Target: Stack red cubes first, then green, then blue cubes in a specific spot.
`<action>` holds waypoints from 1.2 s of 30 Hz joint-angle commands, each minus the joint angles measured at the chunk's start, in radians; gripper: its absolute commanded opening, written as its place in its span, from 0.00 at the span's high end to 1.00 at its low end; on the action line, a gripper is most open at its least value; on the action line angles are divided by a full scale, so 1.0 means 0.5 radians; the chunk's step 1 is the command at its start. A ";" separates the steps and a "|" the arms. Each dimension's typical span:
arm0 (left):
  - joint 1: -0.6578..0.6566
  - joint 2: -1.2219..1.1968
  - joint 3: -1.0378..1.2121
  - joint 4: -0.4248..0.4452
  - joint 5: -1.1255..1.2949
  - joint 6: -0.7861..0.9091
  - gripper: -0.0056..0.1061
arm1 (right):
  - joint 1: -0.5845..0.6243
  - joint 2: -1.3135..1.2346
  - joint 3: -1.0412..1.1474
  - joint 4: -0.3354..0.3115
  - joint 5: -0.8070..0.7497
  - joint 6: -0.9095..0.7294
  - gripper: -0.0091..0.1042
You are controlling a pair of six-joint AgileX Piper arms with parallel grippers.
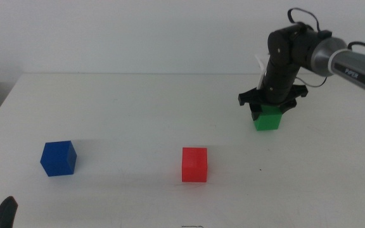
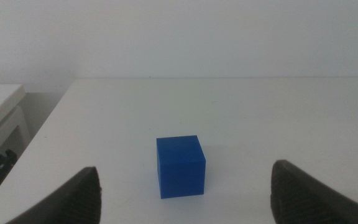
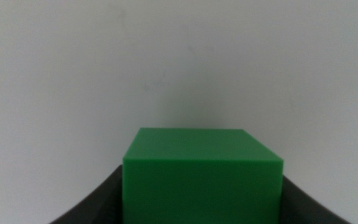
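Gripping green (image 1: 268,118) (top hidden), right tool (image 1: 272,107), left tool (image 2: 185,190) wide.

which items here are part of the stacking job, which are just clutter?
Job: red cube, alone; green cube, right gripper shut on it; blue cube, ahead of the open left gripper.
Clutter: none; only the white table.
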 commanded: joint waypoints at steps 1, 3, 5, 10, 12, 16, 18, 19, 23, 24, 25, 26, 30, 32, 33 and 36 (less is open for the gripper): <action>0.001 -0.041 -0.006 -0.016 -0.165 -0.012 0.11 | 0.045 -0.248 -0.053 -0.070 0.081 0.029 0.93; 0.001 -0.041 -0.006 -0.016 -0.165 -0.012 0.11 | 0.102 -0.315 -0.053 -0.131 0.193 0.119 0.93; 0.001 -0.041 -0.006 -0.016 -0.165 -0.012 0.11 | 0.166 -0.390 -0.042 -0.196 0.283 0.271 0.93; 0.001 -0.041 -0.006 -0.016 -0.165 -0.012 0.11 | 0.410 -0.592 0.113 -0.311 0.348 0.611 0.93; 0.001 -0.041 -0.006 -0.016 -0.165 -0.012 0.11 | 0.545 -0.634 0.137 -0.327 0.361 0.728 0.93; 0.001 -0.041 -0.006 -0.016 -0.165 -0.012 0.11 | 0.787 -0.643 0.129 -0.331 0.356 0.901 0.93; 0.001 -0.041 -0.006 -0.016 -0.165 -0.012 0.11 | 0.858 -0.630 0.129 -0.322 0.356 0.994 0.93; 0.001 -0.041 -0.006 -0.016 -0.165 -0.012 0.11 | 0.887 -0.621 0.129 -0.322 0.352 1.046 0.93; 0.001 -0.041 -0.006 -0.016 -0.165 -0.012 0.11 | 0.932 -0.608 0.129 -0.318 0.323 1.172 0.93; 0.001 -0.041 -0.006 -0.016 -0.165 -0.012 0.11 | 0.939 -0.600 0.129 -0.318 0.315 1.193 0.93; 0.001 -0.041 -0.006 -0.016 -0.165 -0.012 0.11 | 0.948 -0.597 0.129 -0.318 0.311 1.218 0.93; 0.001 -0.041 -0.006 -0.016 -0.165 -0.012 0.11 | 0.955 -0.591 0.129 -0.320 0.311 1.238 0.93; 0.001 -0.041 -0.006 -0.016 -0.165 -0.012 0.11 | 0.976 -0.557 0.129 -0.309 0.307 1.273 0.93; 0.001 -0.041 -0.006 -0.016 -0.165 -0.012 0.11 | 0.978 -0.534 0.129 -0.302 0.305 1.273 0.93; 0.001 -0.041 -0.006 -0.016 -0.165 -0.012 0.11 | 0.980 -0.523 0.129 -0.302 0.305 1.273 0.93; 0.001 -0.041 -0.006 -0.016 -0.165 -0.012 0.11 | 0.983 -0.498 0.129 -0.298 0.300 1.273 0.93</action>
